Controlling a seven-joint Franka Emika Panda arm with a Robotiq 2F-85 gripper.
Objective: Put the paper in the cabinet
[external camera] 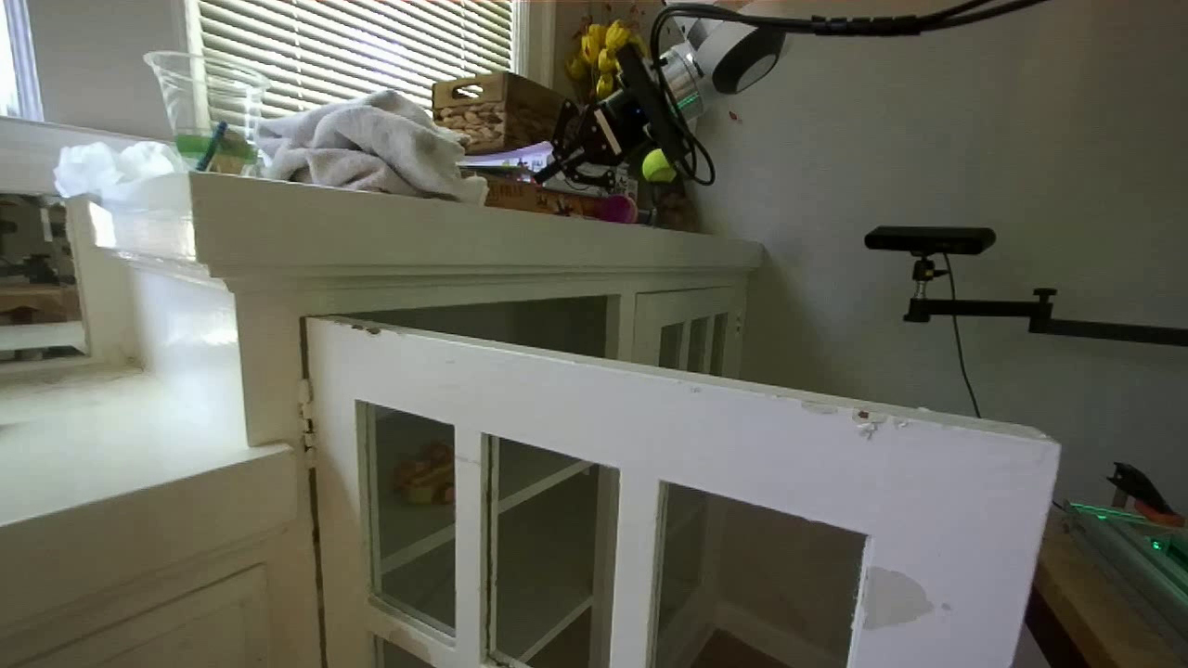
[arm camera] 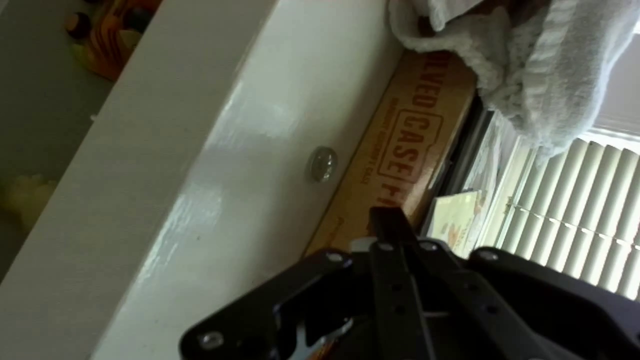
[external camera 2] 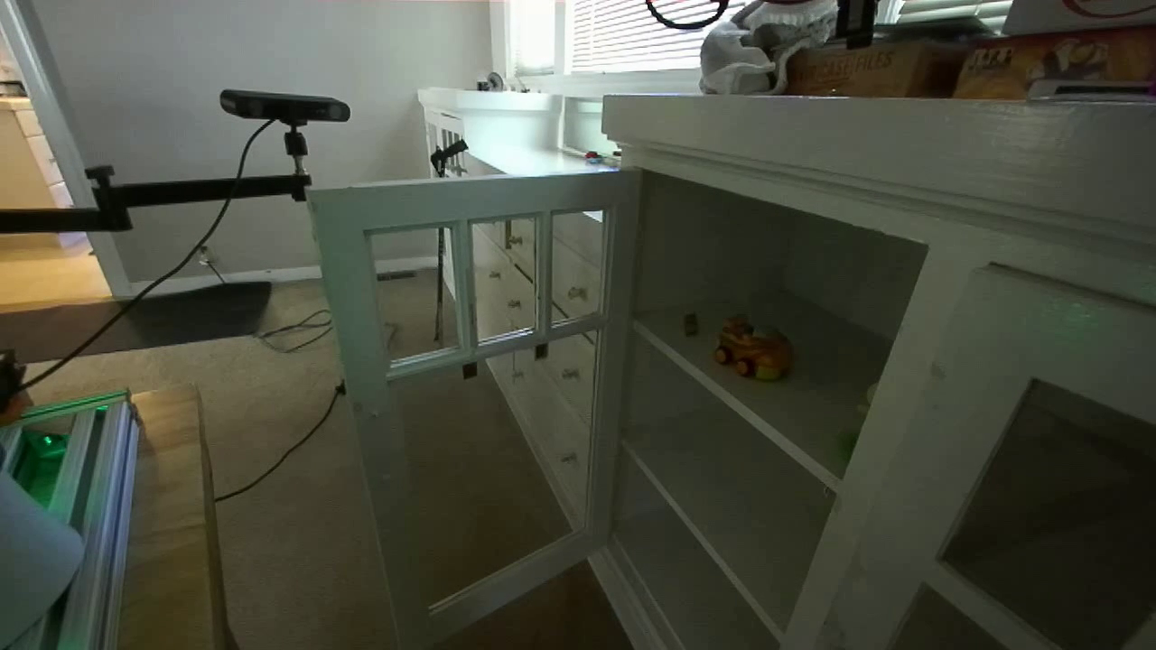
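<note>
The white cabinet (external camera: 464, 218) shows in both exterior views (external camera 2: 813, 149) and the wrist view (arm camera: 200, 200). One glass-paned door (external camera: 770, 431) stands wide open, also in an exterior view (external camera 2: 348, 361), with the shelves inside exposed. My gripper (external camera: 540, 174) is above the cabinet top, close over the brown case-files box (external camera 2: 867, 70). In the wrist view the fingers (arm camera: 390, 215) are together with nothing visible between them. A crumpled white piece (external camera: 121, 169), maybe paper, lies at the top's corner. A pale printed card (arm camera: 452, 215) is behind the box. I cannot tell which is the paper.
A grey towel (external camera: 371, 144), clear cup (external camera: 209, 102), woven basket (external camera: 497, 111) and tennis ball (external camera: 658, 167) are on the cabinet top. A clear glass bead (arm camera: 323, 164) lies before the box. An orange toy (external camera 2: 757, 350) sits on the upper shelf.
</note>
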